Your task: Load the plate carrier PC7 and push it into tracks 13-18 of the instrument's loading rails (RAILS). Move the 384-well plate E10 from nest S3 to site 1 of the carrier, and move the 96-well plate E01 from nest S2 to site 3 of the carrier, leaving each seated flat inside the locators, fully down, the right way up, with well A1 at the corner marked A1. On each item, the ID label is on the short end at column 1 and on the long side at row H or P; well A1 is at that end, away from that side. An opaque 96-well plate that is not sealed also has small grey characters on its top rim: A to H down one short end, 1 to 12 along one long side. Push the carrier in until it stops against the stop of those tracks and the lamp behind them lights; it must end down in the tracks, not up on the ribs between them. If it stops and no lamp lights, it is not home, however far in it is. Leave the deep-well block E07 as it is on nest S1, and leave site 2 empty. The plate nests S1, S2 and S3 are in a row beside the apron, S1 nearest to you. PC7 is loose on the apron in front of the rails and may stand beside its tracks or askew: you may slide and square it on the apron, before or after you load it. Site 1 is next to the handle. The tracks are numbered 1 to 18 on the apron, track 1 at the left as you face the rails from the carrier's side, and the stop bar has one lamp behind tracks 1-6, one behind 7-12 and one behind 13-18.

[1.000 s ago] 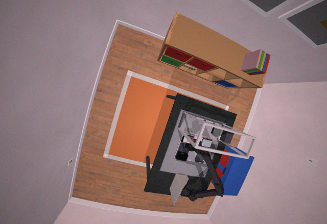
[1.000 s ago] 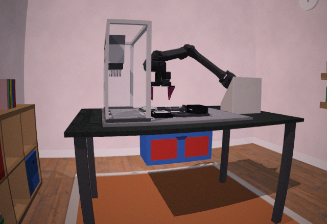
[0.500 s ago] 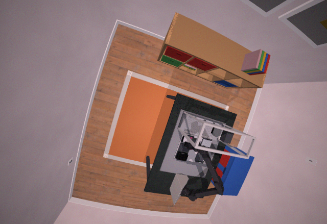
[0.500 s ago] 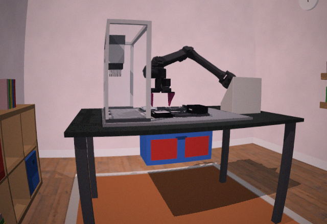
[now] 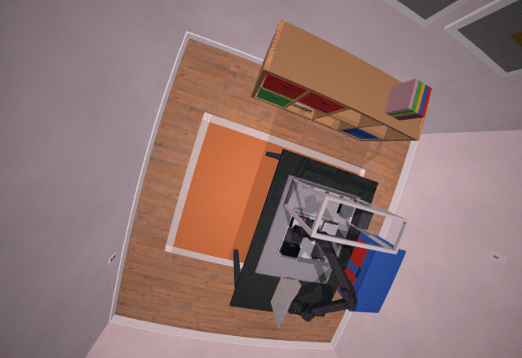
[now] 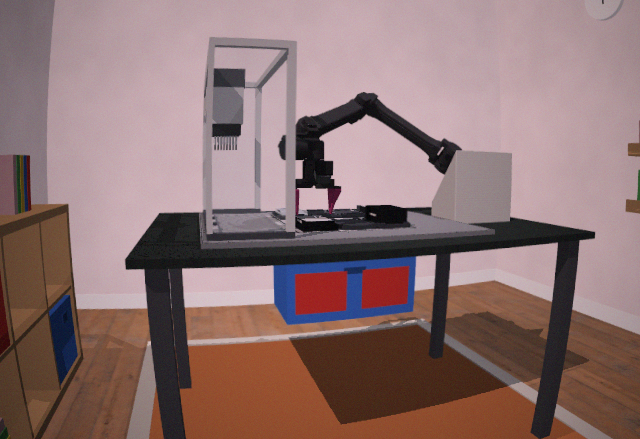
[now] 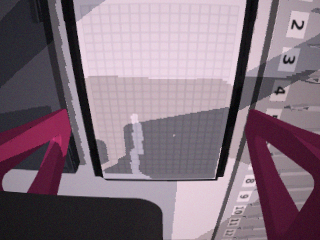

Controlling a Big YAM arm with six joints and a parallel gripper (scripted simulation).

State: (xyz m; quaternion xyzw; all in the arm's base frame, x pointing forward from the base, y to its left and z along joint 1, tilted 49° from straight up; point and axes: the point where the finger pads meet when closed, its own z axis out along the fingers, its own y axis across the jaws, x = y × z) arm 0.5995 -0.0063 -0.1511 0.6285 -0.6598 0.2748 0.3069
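Observation:
In the wrist view a pale plate with a very fine well grid, the 384-well plate E10, lies flat in a black nest frame right below me. My gripper is open, its magenta fingers spread either side of the plate's long sides, touching nothing. From the side view the gripper hangs a little above the deck, just in front of the instrument frame. The black deep-well block E07 sits further right on the deck. A dark plate-like shape lies beside the pale plate at the left edge; I cannot tell what it is.
The apron's numbered track strip and the rail ribs run along the right of the wrist view. The tall instrument frame with its pipetting head stands close to the left of the arm. A grey block in front of the arm's base is at the right.

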